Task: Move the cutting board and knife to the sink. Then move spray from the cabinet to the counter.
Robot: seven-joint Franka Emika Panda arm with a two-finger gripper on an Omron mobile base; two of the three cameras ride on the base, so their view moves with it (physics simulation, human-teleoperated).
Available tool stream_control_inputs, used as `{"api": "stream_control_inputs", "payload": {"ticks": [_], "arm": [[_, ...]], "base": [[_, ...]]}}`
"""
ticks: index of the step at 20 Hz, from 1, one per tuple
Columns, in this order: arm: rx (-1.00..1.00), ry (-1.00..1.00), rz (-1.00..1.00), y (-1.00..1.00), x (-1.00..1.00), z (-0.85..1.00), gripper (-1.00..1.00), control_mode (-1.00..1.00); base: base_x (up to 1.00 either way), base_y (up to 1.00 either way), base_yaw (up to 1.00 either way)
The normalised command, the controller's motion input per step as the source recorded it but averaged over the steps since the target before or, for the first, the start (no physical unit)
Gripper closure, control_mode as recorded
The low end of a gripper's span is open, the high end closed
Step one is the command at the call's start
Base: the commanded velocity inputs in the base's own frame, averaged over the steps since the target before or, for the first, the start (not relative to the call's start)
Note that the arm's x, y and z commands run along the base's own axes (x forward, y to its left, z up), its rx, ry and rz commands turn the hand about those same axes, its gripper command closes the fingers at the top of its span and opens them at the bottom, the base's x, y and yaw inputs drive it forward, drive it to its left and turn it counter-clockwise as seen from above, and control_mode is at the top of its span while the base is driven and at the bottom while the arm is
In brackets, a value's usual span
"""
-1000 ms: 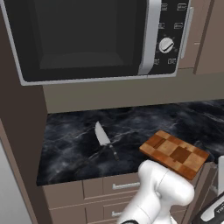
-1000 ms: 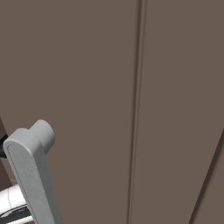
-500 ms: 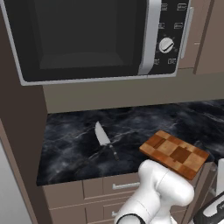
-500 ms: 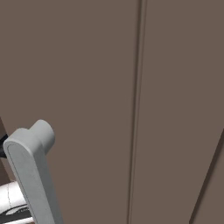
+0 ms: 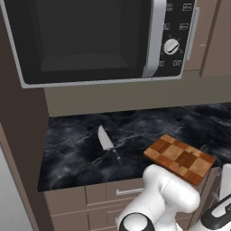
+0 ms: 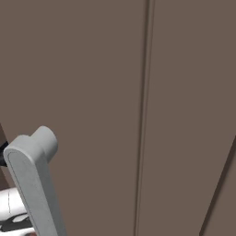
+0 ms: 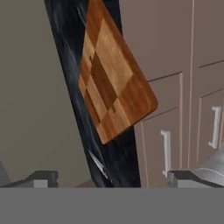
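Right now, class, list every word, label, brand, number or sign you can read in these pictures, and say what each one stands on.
None can be read.
Microwave control panel: small pale marks on the buttons around the dial, too small and blurred to read.
Cutting board, knife, counter and drawer fronts: no text or signs.
Brown cabinet door in the right base view: plain, no text.

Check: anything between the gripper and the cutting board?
Nothing visible. In the hand view the open gripper looks straight at the board, which overhangs the counter edge; the knife lies apart, to its side.
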Motion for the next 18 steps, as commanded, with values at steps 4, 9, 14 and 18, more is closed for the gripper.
{"api": "stream_control_inputs", "payload": {"ticks": [4,9,14,18], "arm": [[0.0,-0.05,0.0,0.0,0.2,-0.11,-1.0,-1.0],[0.0,-0.05,0.0,0.0,0.17,-0.13,-1.0,-1.0],[0.0,-0.05,0.0,-0.01,0.12,-0.15,-1.0,-1.0],[0.0,-0.06,0.0,-0.03,0.12,-0.15,-1.0,-1.0]], "base": [[0.0,0.0,0.0],[0.0,0.0,0.0],[0.0,0.0,0.0],[0.0,0.0,0.0]]}}
